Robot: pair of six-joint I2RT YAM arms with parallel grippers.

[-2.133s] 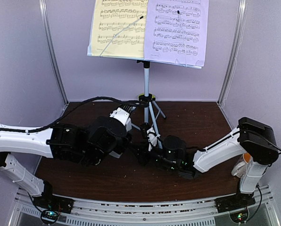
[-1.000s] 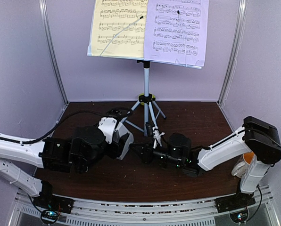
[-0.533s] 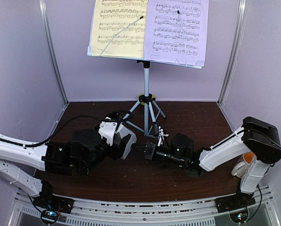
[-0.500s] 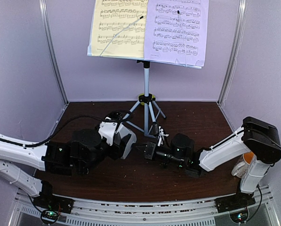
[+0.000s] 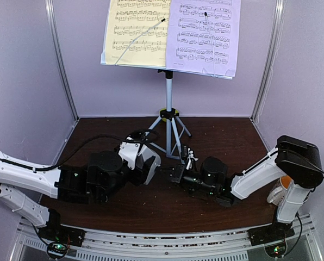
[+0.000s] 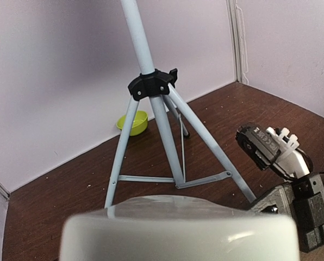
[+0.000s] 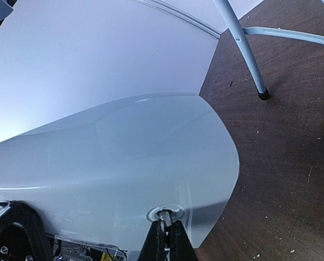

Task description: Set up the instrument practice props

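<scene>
My left gripper (image 5: 144,165) grasps the one white metronome (image 6: 178,231), low at 7 o'clock of the music stand (image 5: 168,98). Which way its tip points, I can't tell. My right gripper (image 7: 164,239) is clenched at a stud (image 7: 164,213) on its smooth, glossy face. One stand, pole upright, carrying two sheets: the yellow sheet (image 5: 135,32) sits at 9 o'clock of the lilac sheet (image 5: 205,32).

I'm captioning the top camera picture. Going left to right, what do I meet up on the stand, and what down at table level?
Up top: yellow sheet → lilac sheet. At table level: white metronome → stand's pole → white mug with orange inside.
</scene>
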